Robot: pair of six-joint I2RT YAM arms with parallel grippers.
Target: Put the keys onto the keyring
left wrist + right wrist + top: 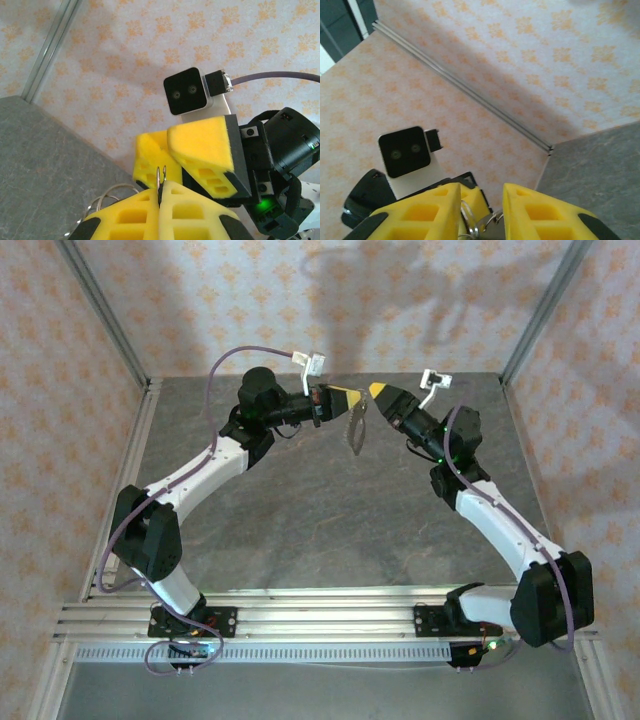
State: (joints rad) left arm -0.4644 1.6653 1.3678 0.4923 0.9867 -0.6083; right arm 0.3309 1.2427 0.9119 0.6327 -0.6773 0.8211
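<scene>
1. Left gripper (161,192), nearest you: yellow pads pressed together, pinching a thin wire of the keyring (356,428). The keyring dangles above the table (300,530), between both arms.
2. Right gripper (481,197): jaws apart, with ring wire just beyond the fingertips.
3. Key: you cannot pick it out for certain.
4. Risk: if you close the right jaws off-line, you may twist the ring out of the left pinch and drop it.
5. Writing: no label or brand is readable.
</scene>
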